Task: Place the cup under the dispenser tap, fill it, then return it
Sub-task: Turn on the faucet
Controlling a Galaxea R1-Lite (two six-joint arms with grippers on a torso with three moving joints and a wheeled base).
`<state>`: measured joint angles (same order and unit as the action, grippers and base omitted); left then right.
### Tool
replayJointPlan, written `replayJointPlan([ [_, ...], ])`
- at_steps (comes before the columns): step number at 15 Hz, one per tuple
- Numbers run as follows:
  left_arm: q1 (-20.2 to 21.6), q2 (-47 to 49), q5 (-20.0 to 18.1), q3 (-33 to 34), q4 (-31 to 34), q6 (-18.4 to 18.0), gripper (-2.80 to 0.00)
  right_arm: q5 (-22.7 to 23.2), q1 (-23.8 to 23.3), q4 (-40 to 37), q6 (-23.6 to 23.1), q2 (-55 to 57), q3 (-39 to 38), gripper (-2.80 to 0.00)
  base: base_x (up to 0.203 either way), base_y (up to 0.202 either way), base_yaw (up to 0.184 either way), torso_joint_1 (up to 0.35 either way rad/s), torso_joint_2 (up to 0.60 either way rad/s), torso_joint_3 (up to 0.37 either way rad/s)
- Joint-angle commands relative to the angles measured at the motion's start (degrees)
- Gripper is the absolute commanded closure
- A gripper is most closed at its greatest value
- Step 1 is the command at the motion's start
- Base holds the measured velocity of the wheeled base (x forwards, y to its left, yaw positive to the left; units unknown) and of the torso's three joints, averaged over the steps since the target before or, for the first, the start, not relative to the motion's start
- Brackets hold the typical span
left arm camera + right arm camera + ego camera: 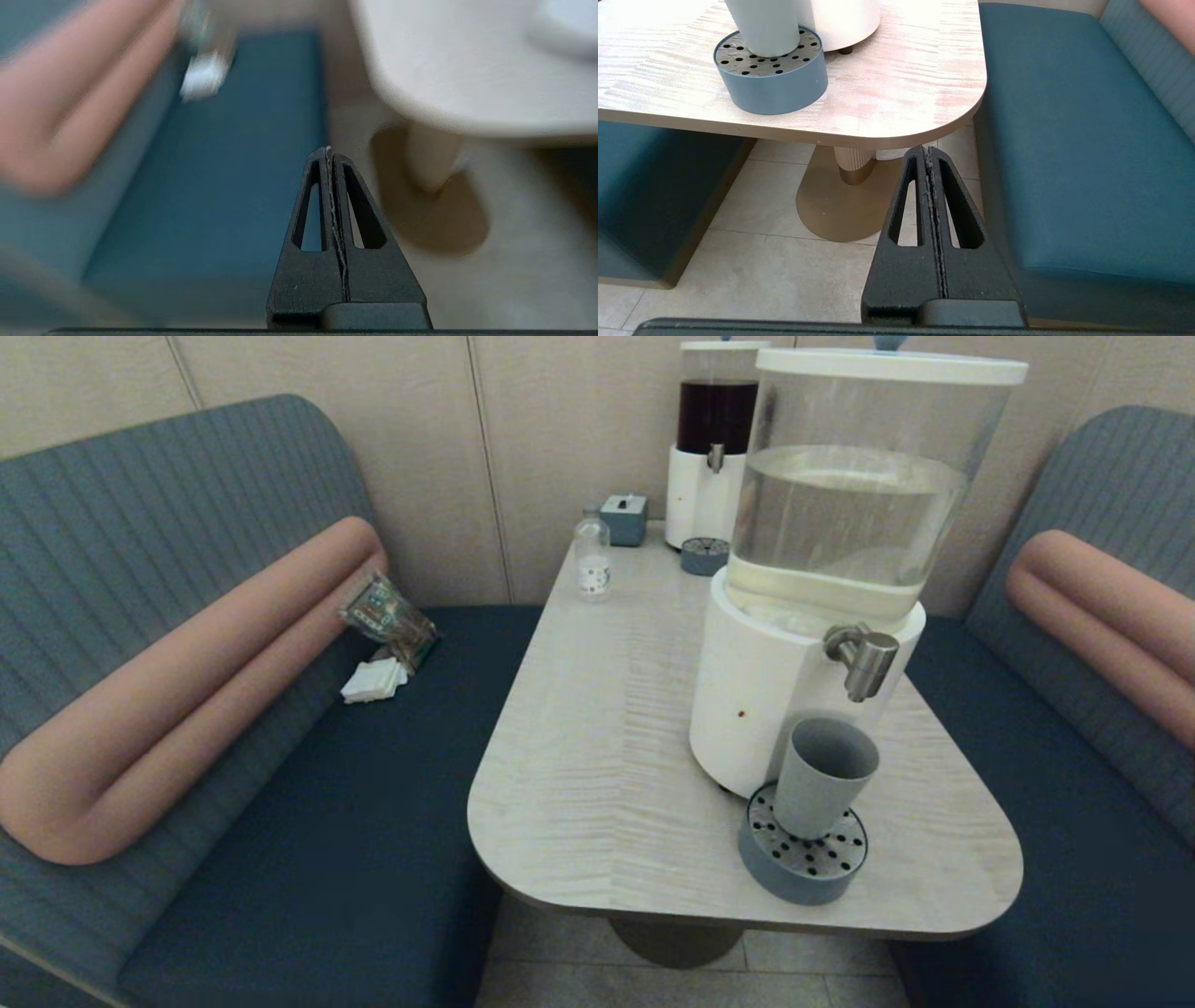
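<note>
1. Grey-blue and matte, the small handleless tumbler-shaped cup (825, 775) is standing upright on a round blue drip tray with a perforated metal top (803, 859), in the lower right of the head view.
2. Directly above the cup's mouth, the short brushed-metal dispenser tap (864, 658) is pointing its spout downward (a clear gap is showing between spout and rim).
3. That tap is projecting from the large white-based dispenser with a clear water tank (840, 513), which is sitting on the pale wood-grain table (607, 747) just behind the tray.
4. At the top centre of the head view, a second dispenser holding dark liquid (714, 429) is standing at the far end of the table, with a small clear bottle with a white label (592, 558) to its left.
5. Neither arm is showing in the head view.
6. The black left gripper (328, 151) is hanging clenched and holding nothing, over the dark blue bench seat (210, 186) beside the table edge.
7. The black right gripper (927, 151) is likewise pressed closed and empty, sitting below the table's rounded corner, well apart from the cup (763, 25).
</note>
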<state>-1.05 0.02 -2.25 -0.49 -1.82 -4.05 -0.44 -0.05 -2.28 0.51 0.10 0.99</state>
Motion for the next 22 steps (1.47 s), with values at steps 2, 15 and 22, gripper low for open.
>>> replayJointPlan([
  [2,-0.01,-0.2,1.59,-0.28,4.09,0.0,0.0,-0.06,0.02,-0.01,0.02,0.08,-0.01,0.0,0.0,0.0,0.0,0.0,0.0,0.0],
  [15,-0.01,-0.2,1.81,0.4,1.74,0.53,0.0,-1.06,-0.04,-0.62,-1.3,-0.1,0.41,0.0,0.0,0.0,0.0,0.0,0.0,0.0],
  [22,-0.01,-0.2,1.81,0.4,1.74,0.53,0.0,-0.81,-0.05,-9.04,-1.46,6.8,31.62,0.0,0.0,0.0,0.0,0.0,0.0,0.0],
])
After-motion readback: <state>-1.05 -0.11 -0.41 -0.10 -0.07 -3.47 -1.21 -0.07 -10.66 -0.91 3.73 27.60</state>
